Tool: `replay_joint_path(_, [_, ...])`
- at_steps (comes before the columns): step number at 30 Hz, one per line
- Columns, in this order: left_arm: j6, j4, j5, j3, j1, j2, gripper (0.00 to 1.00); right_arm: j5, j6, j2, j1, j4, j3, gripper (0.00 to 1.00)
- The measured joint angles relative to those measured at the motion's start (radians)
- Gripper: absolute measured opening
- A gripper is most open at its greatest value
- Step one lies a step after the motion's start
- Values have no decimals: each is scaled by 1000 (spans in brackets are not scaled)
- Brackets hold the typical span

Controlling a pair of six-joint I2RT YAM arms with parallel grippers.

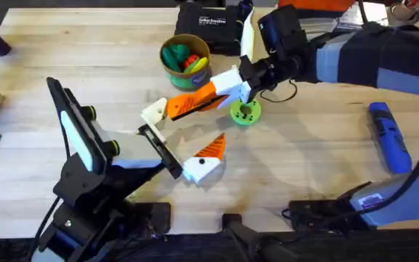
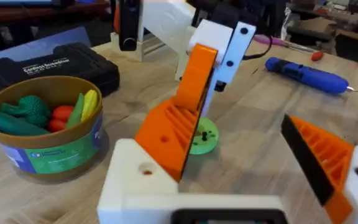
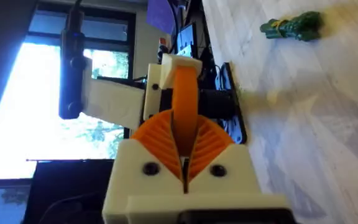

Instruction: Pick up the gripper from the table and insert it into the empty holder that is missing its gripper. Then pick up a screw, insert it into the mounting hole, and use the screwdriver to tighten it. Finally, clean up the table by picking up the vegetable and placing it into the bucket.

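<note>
Nearest the bases, the left gripper (image 1: 204,161) hovers low over the surface (image 1: 318,175) with its jaws released and nothing between them. Its fingers (image 2: 319,158) spread wide in its own wrist view.

To the near right lies the screwdriver (image 1: 389,137), flat on the surface, well apart from both grippers and untouched. Its long axis runs roughly near to far with a slight slant. In the left wrist view its thin metal tip sits at the end turned away from the disc (image 1: 245,112), which I take to be the nearer end.

At the middle is the disc, flat on the surface. A small dark stub stands in its face beside the centre hole. It may be a screw already seated in the mounting hole (image 2: 202,134), though I cannot tell for sure.

Just past it the right gripper (image 1: 167,109) reaches in from the right. Its long fingers (image 3: 180,134) point left, slope down towards the surface and are clenched together, with the left gripper's far orange finger held between them.

Farther back stand the bucket (image 1: 167,69), which holds toy pieces, and the black case (image 1: 209,29). The vegetable (image 3: 291,26) lies on the surface, off beyond the right fingers.

The step of fitting the orange finger into the left gripper's empty holder looks to be in hand. If the stub is the screw, the next move calls for a gripper to take the screwdriver about its barrel, stand it upright and bring its tip down squarely onto the screw head. The bucket step is not yet done.
</note>
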Motion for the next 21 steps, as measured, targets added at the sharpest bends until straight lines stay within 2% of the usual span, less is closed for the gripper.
replay_joint_path(11, [-3,0,-14,0,0,0,986,-2,55,14,5,45,0,14])
replay_joint_path(16, [-11,-1,-24,0,2,0,986,-71,189,100,8,262,0,13])
replay_joint_path(21, [-11,-2,-39,0,3,0,986,-86,303,128,13,374,0,13])
